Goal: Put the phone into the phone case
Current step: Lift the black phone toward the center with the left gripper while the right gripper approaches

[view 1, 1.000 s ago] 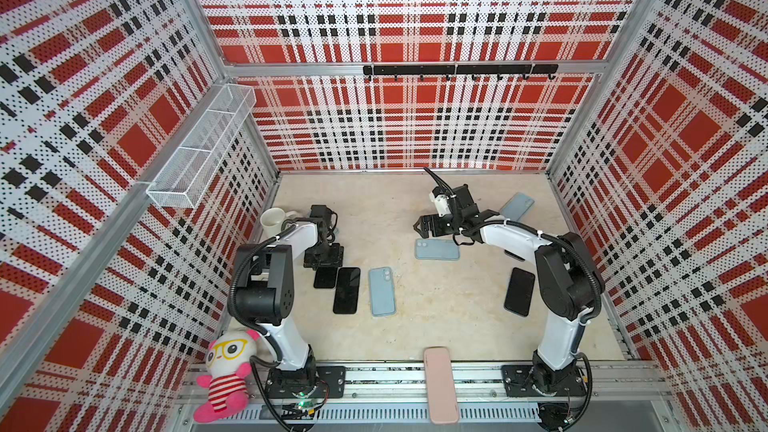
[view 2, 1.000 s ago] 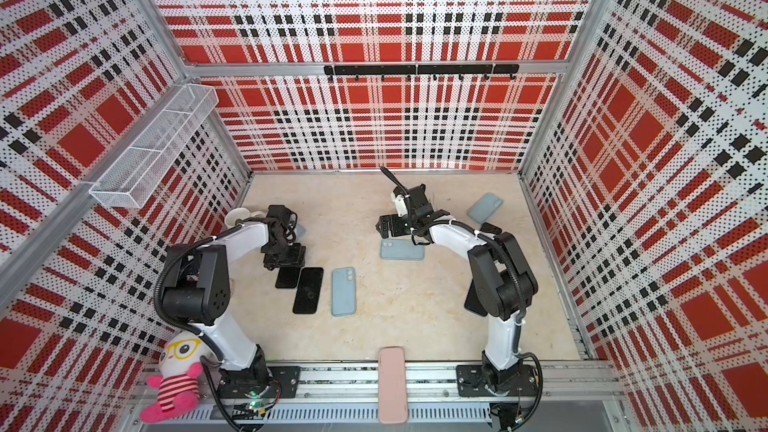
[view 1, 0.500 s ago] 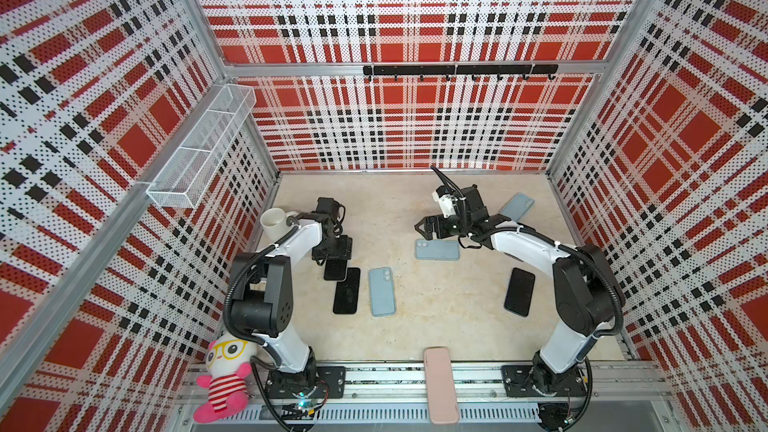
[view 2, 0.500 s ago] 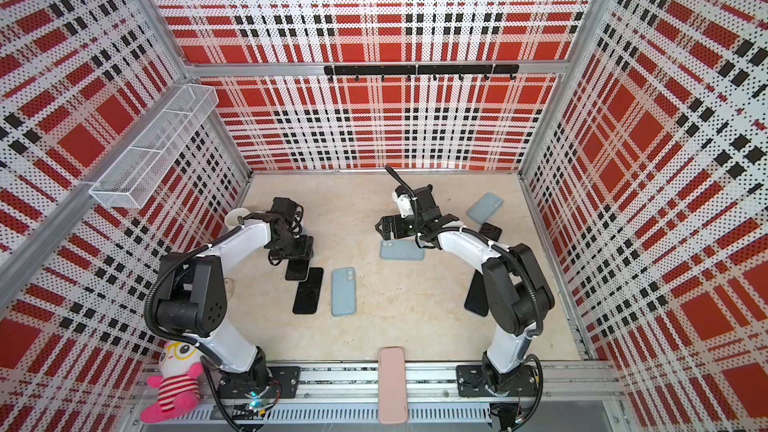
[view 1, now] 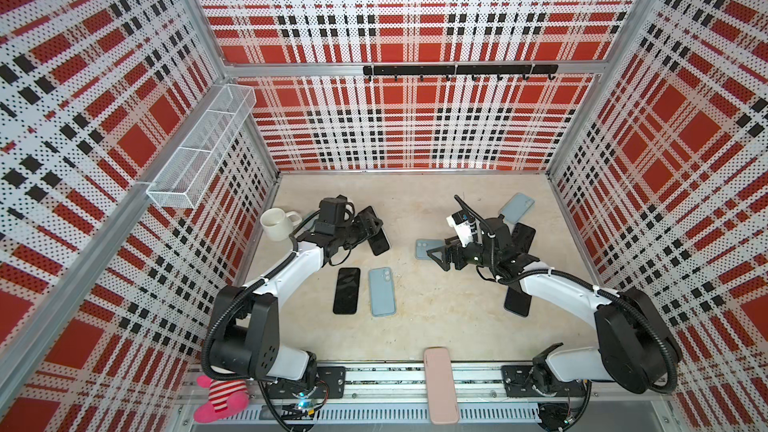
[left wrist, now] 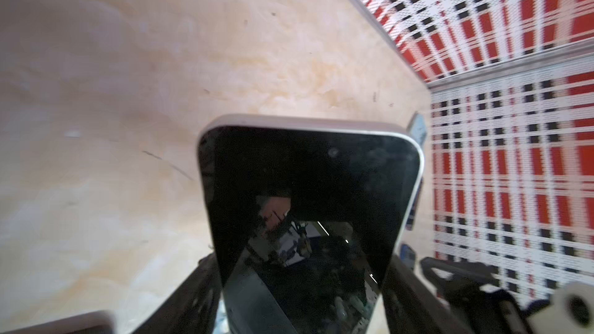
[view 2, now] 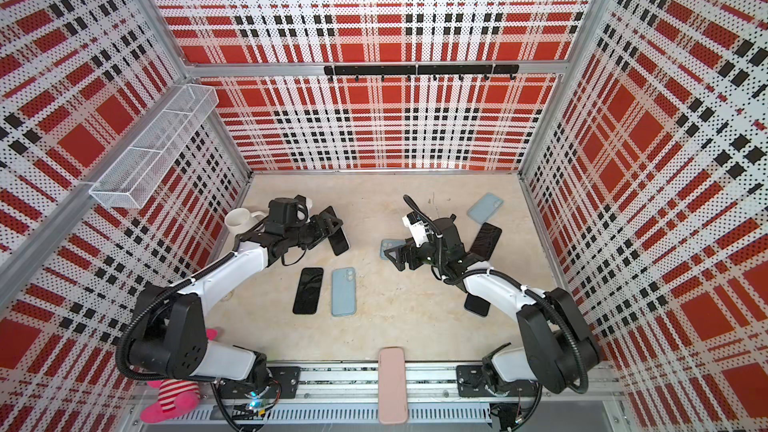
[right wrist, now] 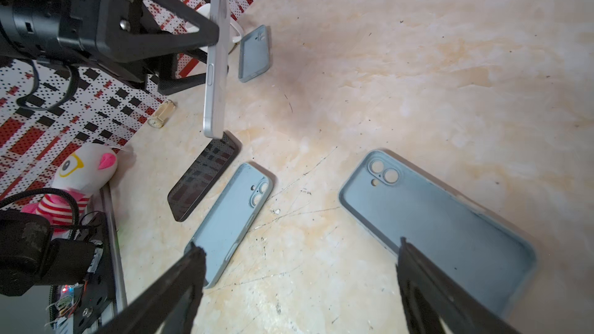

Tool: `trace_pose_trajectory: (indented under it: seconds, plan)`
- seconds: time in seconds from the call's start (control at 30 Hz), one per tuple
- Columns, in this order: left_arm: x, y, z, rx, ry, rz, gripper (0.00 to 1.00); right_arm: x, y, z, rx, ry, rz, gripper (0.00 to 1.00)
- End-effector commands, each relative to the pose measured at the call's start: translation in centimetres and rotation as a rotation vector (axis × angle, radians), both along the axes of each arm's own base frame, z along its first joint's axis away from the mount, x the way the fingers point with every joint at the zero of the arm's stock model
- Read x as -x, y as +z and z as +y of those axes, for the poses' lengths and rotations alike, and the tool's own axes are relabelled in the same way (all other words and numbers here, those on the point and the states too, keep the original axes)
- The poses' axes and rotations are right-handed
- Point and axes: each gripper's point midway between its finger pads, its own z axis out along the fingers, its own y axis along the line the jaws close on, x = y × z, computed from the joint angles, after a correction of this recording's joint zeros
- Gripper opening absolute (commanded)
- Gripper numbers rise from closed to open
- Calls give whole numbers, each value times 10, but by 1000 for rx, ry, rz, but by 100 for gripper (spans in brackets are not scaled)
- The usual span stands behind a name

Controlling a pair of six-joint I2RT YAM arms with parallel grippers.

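Beige stone-look counter [view 1: 415, 338], bearing all items. Left tool [view 1: 368, 229]: clamped across the long edges of the phone [left wrist: 308, 187], which is raised clear of the counter on the left side. The phone's far end is left bare, likely so that the right tool can grip it. Right tool [right wrist: 299, 252]: jaws spread wide, empty, poised over the blue case [right wrist: 434, 220], probably to take the phone from the left tool. Case lies flat mid-counter, cavity up, ready to receive.
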Motion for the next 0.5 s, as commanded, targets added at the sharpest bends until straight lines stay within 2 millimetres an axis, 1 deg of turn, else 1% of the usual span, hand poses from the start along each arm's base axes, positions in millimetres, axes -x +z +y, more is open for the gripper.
trace_pose_trajectory:
  seconds: [0.0, 0.07, 0.1, 0.17, 0.23, 0.37, 0.47]
  plan:
    - [1, 63, -41, 367, 22, -72, 22, 7, 51, 34, -197, 107, -171, 92]
    - [7, 62, -52, 448, 47, -29, 19, 6, 57, 44, -257, 119, -180, 89]
    - [8, 60, -54, 472, 78, -2, 18, 5, 60, 47, -290, 124, -182, 84]
    - [8, 56, -56, 510, 158, 35, 14, 4, 63, 52, -342, 107, -188, 78]
    - [8, 57, -57, 564, 218, 50, 9, 3, 63, 57, -354, 82, -209, 76]
    - [8, 49, -66, 628, 251, 109, 1, -4, 56, 67, -341, 62, -228, 69]
    - [9, 47, -70, 659, 265, 127, 0, -7, 46, 69, -333, 59, -213, 63]
